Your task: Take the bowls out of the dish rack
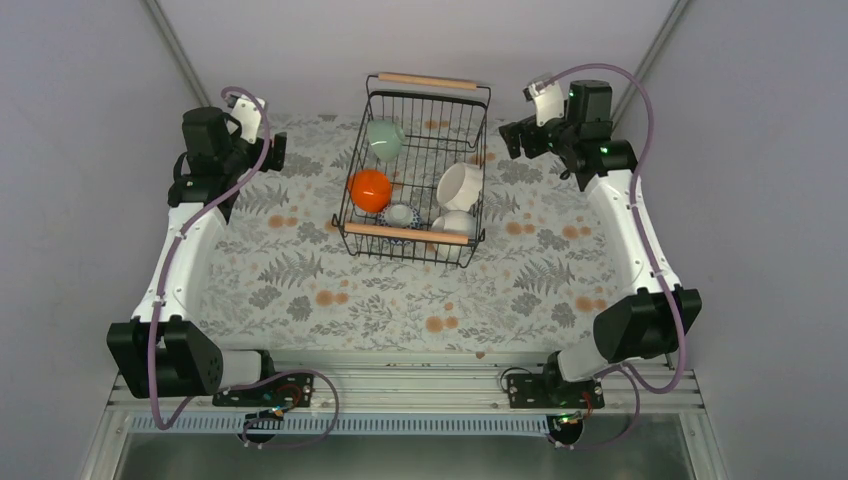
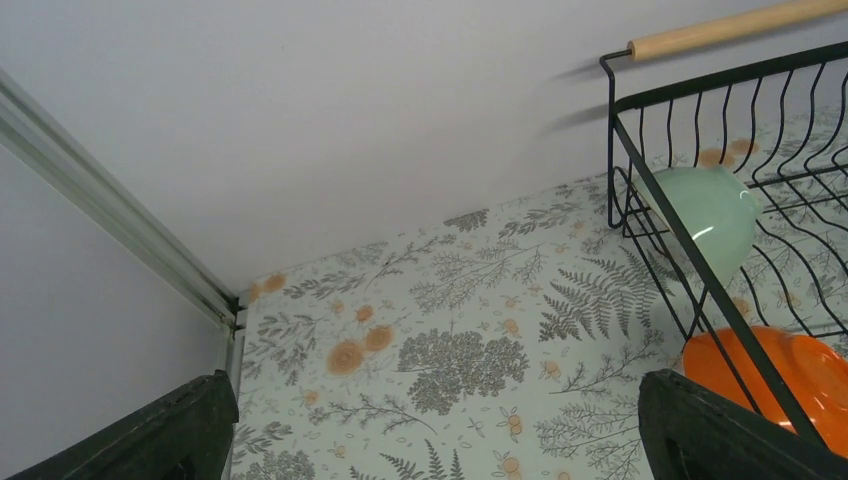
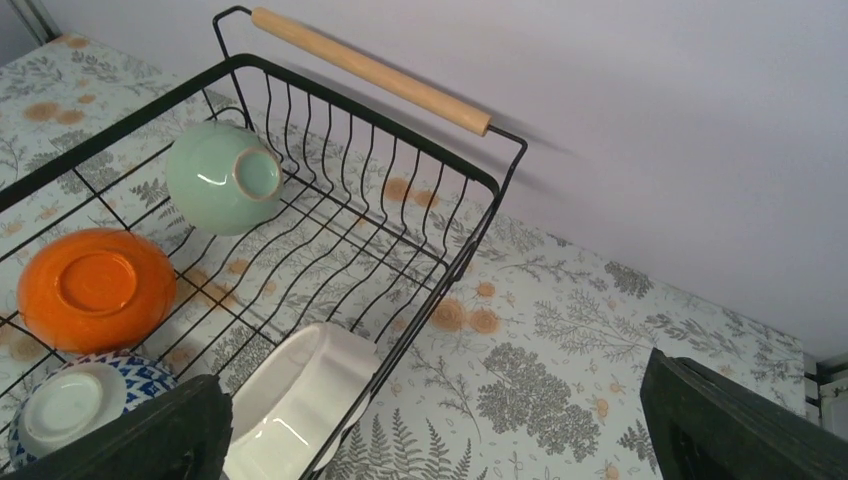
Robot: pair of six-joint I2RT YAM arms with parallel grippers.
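The black wire dish rack [image 1: 478, 160] with two wooden handles stands at the table's middle back. It holds a mint-green bowl [image 1: 384, 139], an orange bowl [image 1: 369, 190], a small blue-trimmed bowl [image 1: 400, 214], a white bowl on its side [image 1: 460, 186] and another white bowl [image 1: 455, 222]. My left gripper [image 1: 278, 152] is open and empty, left of the rack. My right gripper [image 1: 511, 138] is open and empty, right of the rack. The left wrist view shows the mint bowl [image 2: 712, 214] and orange bowl [image 2: 775, 372]. The right wrist view shows the mint [image 3: 222, 178], orange [image 3: 95, 288], blue-trimmed [image 3: 75, 402] and white [image 3: 300, 400] bowls.
The table is covered with a floral-patterned cloth [image 1: 400, 300]. Grey walls enclose the back and both sides. A metal rail [image 1: 400, 395] runs along the near edge at the arm bases.
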